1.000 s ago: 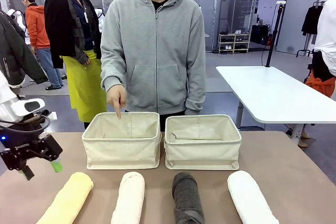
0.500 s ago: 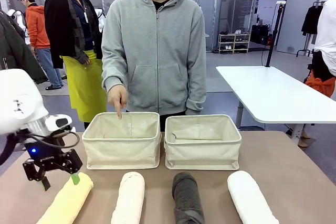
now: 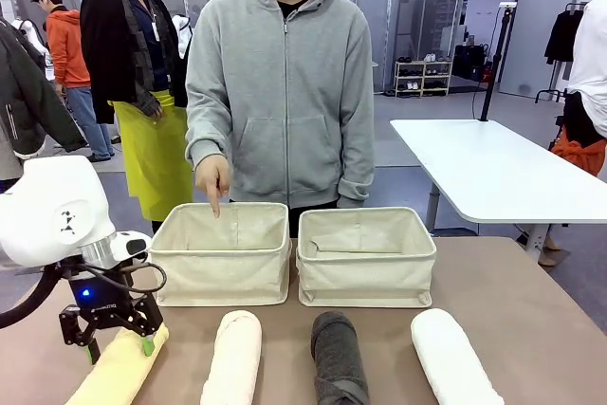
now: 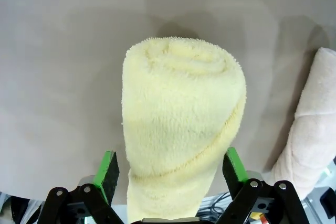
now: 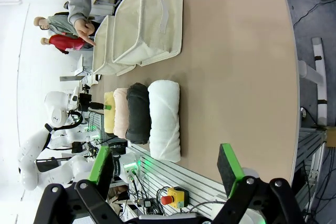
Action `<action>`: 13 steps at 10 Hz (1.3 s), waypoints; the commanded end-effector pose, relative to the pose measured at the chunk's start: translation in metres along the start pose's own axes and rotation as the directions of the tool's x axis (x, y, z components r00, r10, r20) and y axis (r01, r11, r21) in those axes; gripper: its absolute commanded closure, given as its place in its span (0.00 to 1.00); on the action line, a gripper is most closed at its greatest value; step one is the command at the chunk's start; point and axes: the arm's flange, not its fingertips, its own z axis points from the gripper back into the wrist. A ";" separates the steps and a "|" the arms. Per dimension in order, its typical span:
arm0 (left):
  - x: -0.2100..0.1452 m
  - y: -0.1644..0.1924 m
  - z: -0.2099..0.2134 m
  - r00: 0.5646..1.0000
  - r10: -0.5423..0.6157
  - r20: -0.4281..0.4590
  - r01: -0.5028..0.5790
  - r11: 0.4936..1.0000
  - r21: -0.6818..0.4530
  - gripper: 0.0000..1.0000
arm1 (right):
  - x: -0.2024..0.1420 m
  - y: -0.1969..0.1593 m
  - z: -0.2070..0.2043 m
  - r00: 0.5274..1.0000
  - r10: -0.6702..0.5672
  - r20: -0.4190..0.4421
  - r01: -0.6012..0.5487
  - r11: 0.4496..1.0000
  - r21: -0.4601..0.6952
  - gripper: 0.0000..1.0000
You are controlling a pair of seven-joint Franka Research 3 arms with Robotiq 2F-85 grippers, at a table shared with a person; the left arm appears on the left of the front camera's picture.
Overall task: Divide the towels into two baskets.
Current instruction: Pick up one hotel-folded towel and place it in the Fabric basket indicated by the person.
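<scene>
Left gripper (image 4: 170, 167) spread, straddling fluffy pale yellow terry roll (image 4: 181, 119) (spiral end showing); right gripper (image 5: 165, 165) spread.

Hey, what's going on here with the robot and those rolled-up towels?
The left gripper is open around the yellow towel near its far end, a finger on each side, not closed on it. A person's hand points into the left basket. It and the right basket look empty. The cream towel, grey towel and white towel lie in a row on the table. The right gripper hangs open, off to the side.
</scene>
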 end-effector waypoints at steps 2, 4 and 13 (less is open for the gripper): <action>-0.119 0.026 -0.071 1.000 0.022 0.018 -0.023 0.999 0.044 0.02 | -0.001 0.002 0.002 1.000 0.004 0.007 -0.004 1.000 0.012 0.00; -0.121 0.026 -0.073 1.000 0.013 0.008 -0.013 0.999 0.047 0.18 | -0.001 0.002 0.002 1.000 0.004 0.007 -0.004 1.000 0.012 0.00; -0.122 0.019 0.023 0.981 -0.171 0.090 0.164 0.983 0.078 0.52 | -0.001 0.002 0.002 1.000 0.004 0.007 -0.004 1.000 0.012 0.00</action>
